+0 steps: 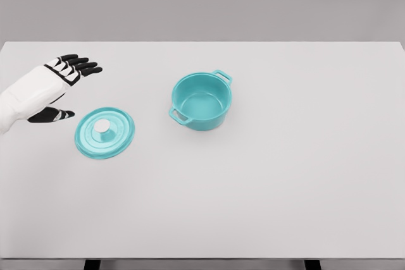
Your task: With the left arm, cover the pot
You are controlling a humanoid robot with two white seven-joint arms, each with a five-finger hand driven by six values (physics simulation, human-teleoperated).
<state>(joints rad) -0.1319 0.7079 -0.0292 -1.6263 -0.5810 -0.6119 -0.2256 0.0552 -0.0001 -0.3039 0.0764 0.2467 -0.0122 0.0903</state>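
Observation:
A teal pot (202,100) with two side handles stands uncovered near the middle of the white table (285,181). Its teal lid (105,133) with a pale round knob lies flat on the table to the pot's left. My left hand (66,86) hovers above and to the left of the lid, apart from it, fingers spread and holding nothing. The thumb points toward the lid. The right arm does not show.
The table's far edge runs across the top, in front of a grey wall. Its front edge lies along the bottom of the view.

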